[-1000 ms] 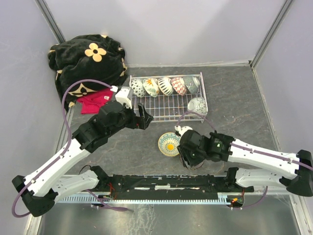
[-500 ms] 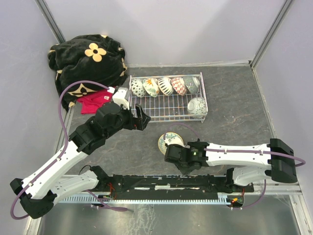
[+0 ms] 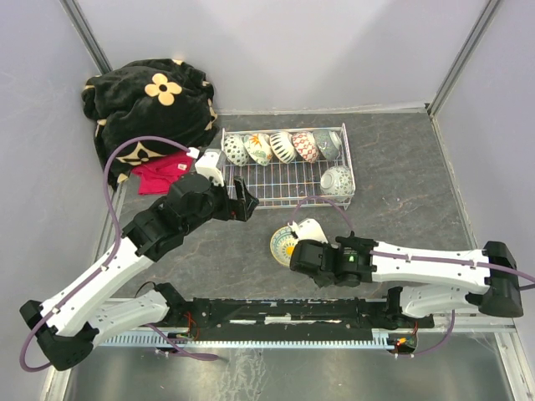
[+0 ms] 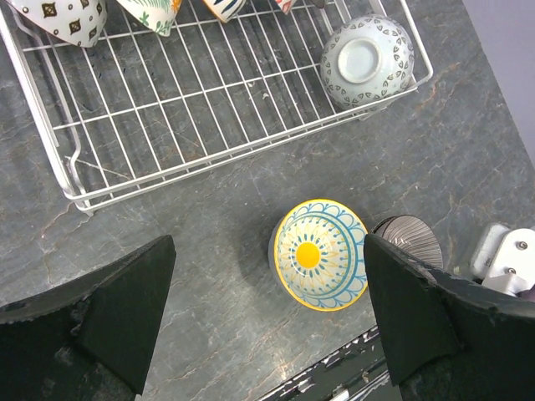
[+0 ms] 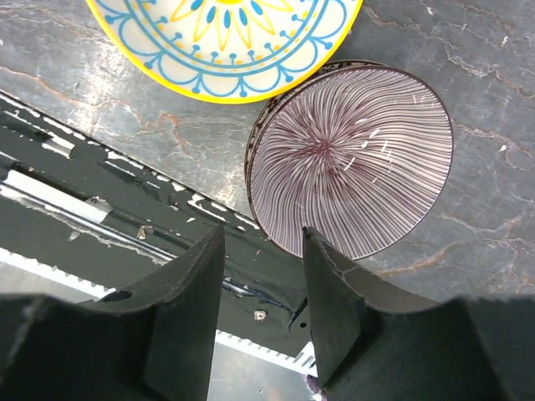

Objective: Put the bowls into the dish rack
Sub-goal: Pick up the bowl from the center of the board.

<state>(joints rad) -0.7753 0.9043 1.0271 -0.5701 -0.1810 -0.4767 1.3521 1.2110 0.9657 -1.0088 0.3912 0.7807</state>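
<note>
Right wrist, purple-striped bowl [image 5: 351, 159] upright, right pincer [image 5: 261, 242] half-spread, left pincer [image 4: 267, 251] spread wide

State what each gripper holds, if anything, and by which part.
Nothing. The left gripper hangs open; the right gripper is open over the purple bowl's near rim, not closed on it.

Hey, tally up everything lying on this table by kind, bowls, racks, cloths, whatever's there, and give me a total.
Dish rack: 1
Bowls: 8 (six in the rack; the yellow sunburst bowl and the purple striped bowl outside it)
Black blanket: 1
Red cloth: 1
Total: 11
</note>
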